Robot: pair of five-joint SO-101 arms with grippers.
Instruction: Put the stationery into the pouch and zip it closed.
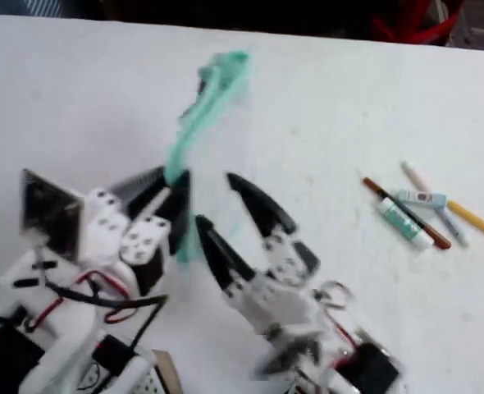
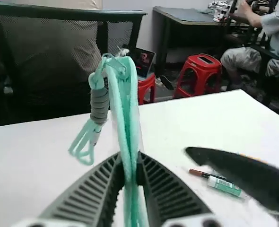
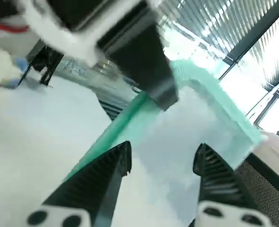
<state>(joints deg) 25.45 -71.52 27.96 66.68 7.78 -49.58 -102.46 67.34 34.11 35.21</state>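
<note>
High view is showing me the left gripper (image 1: pixel 175 195) clamping the pouch (image 1: pixel 205 103) near one end, its fingers closed tight on the green edge. The rest of the pouch is stretching away from the arms over the table (image 1: pixel 70 107). On the left wrist view I'm seeing the pouch (image 2: pixel 125 109) standing edge-on between the ribbed fingers (image 2: pixel 104 182), with its zipper pull (image 2: pixel 100 104) dangling beside the top. The right gripper (image 1: pixel 216 199) is hanging just beside the pouch with its jaws spread wide and gripping nothing. Its own camera is looking between the two black fingers (image 3: pixel 108 172) at the pouch's clear side (image 3: pixel 201 123). The stationery (image 1: pixel 404 222) — a glue stick and some pens — is lying on the table, well apart from both grippers.
</note>
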